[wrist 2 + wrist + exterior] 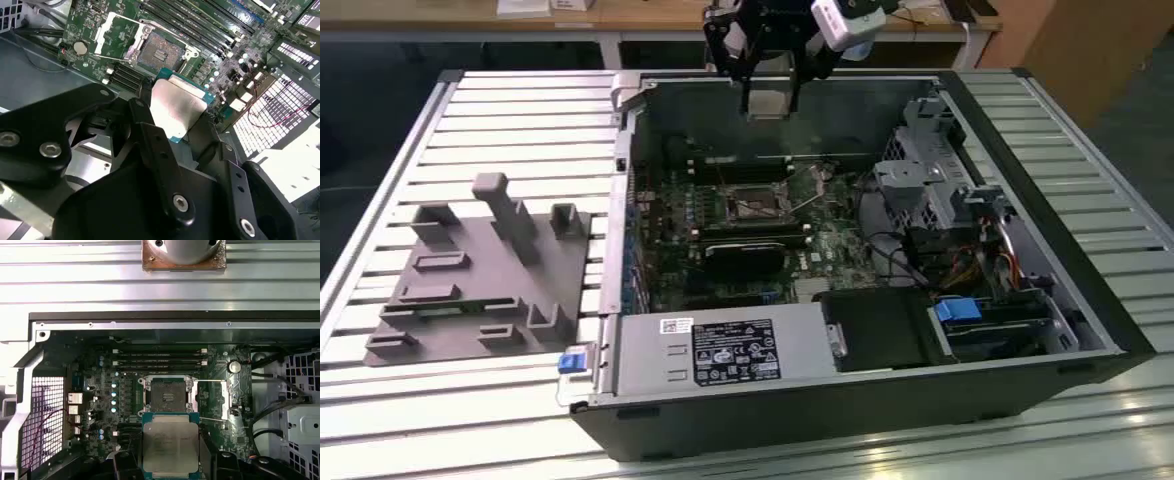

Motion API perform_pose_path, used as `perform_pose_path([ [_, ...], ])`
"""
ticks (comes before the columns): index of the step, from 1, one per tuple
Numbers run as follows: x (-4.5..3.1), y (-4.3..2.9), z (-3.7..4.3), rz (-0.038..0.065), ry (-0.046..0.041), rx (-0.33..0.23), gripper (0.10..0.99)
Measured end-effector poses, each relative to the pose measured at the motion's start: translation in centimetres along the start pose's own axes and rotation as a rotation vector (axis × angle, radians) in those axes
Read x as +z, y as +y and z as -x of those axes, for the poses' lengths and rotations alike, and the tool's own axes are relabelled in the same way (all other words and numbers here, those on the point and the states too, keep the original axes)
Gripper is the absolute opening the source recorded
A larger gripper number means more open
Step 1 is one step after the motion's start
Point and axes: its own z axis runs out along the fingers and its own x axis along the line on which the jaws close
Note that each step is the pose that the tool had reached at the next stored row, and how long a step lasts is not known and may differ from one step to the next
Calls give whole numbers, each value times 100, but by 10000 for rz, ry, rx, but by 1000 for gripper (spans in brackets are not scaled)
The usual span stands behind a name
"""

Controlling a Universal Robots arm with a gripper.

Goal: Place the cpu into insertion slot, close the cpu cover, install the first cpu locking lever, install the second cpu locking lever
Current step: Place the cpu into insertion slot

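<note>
My gripper (769,92) hangs above the back wall of the open computer case (1067,300), shut on the cpu (769,100). In both wrist views the cpu (170,445) (176,107) shows as a flat square chip with a dull silver top and a green edge, clamped between the black fingers (150,135). The insertion slot (166,394) (161,50) (754,206) lies bare on the green board, apart from the chip and below it. The cpu cover (212,399) (117,31), a thin silver frame, stands swung open beside the slot.
A grey fixture plate (480,270) with upright blocks lies on the slatted table (520,110) at the exterior view's left. Inside the case are a power supply (720,352), a long black block (747,255), memory slots (160,359), a drive cage (934,185) and cables (280,400).
</note>
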Motion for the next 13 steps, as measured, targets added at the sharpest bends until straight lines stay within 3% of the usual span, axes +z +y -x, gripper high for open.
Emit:
perform_pose_path([
  [7,0,0,0,1,-5,56,537],
  [13,2,0,0,10,-49,549,537],
])
